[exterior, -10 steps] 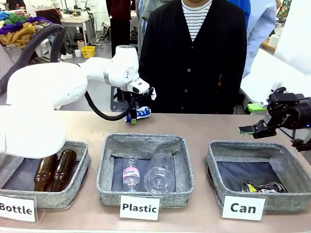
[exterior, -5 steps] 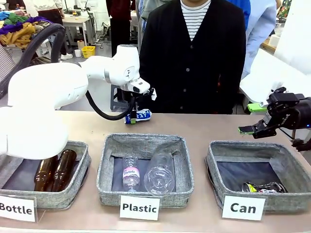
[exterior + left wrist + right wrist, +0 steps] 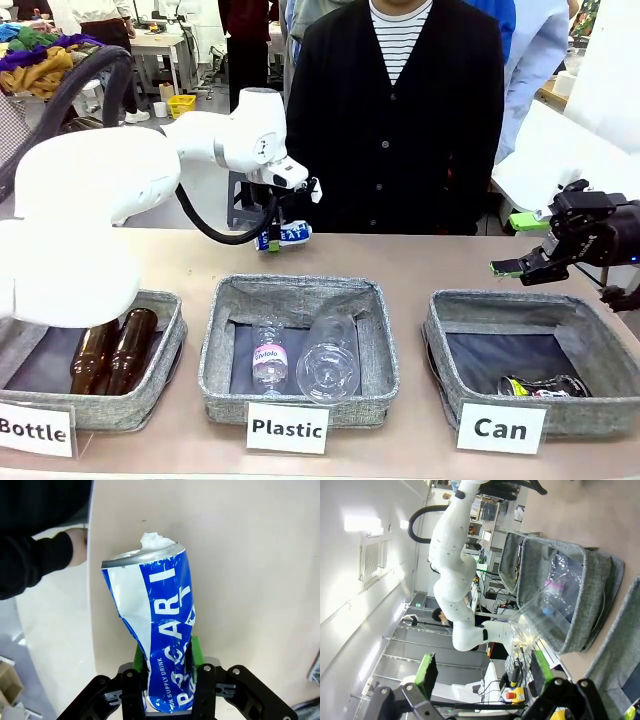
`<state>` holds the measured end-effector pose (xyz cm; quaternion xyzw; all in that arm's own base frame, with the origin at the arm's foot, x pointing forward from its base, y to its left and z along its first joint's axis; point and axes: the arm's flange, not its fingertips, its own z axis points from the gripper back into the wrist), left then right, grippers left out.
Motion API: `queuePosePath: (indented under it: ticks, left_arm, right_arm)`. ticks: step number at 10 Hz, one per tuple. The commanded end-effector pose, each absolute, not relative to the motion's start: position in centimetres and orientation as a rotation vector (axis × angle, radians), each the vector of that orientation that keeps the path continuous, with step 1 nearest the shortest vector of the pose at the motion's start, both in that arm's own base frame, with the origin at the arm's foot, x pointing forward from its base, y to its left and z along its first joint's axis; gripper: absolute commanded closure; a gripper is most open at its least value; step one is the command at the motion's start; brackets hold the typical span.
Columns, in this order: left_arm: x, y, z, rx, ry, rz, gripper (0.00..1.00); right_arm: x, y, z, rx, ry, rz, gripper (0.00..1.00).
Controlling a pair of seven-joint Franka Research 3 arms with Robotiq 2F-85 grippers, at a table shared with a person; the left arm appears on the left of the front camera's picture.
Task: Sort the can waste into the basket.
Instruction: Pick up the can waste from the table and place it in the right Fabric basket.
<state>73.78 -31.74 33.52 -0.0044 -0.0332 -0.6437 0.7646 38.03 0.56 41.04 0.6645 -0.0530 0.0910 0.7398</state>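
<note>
Beige worktop (image 3: pixel 420 262) carries three grey fabric baskets along its near edge, with a person in a dark cardigan (image 3: pixel 400 120) standing at the far side. Left hand (image 3: pixel 272 238) pinches the blue and white crushed can (image 3: pixel 155 640) by its lower end between the green pads, lifted above the far part of the worktop. Right hand (image 3: pixel 520 262) hangs with fingers spread, the basket carded "Can" (image 3: pixel 450 345) directly below it, and the dark crushed can (image 3: pixel 545 386) lies inside that basket.

Beige table (image 3: pixel 420 262), three grey fabric baskets (image 3: pixel 297 345) in a row
</note>
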Motion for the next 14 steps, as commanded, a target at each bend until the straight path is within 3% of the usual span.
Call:
queuePosePath:
  ticks: [1,5,9,11,13,14]
  left_arm:
    - [69.7,-30.3,39.5,-0.045,-0.121,-1.423,1.00]
    - [56.5,-23.6,47.3,-0.193,0.037,-1.426,1.00]
    - [43.9,-15.3,47.6,-0.363,0.141,-1.574,1.00]
    - [38.5,-12.0,46.4,-0.410,0.081,-1.639,1.00]
    - [36.6,-10.2,45.5,-0.486,-0.095,-1.553,1.00]
    - [42.7,-12.1,49.2,-0.440,0.098,-1.605,1.00]
  right_arm:
    - [37.9,0.6,41.1,1.461,-0.119,0.211,0.00]
    - [37.9,0.6,41.1,1.461,-0.119,0.211,0.00]
    - [37.9,0.6,41.1,1.461,-0.119,0.211,0.00]
    - [37.9,0.6,41.1,1.461,-0.119,0.211,0.00]
    - [37.9,0.6,41.1,1.461,-0.119,0.211,0.00]
    - [37.9,0.6,41.1,1.461,-0.119,0.211,0.00]
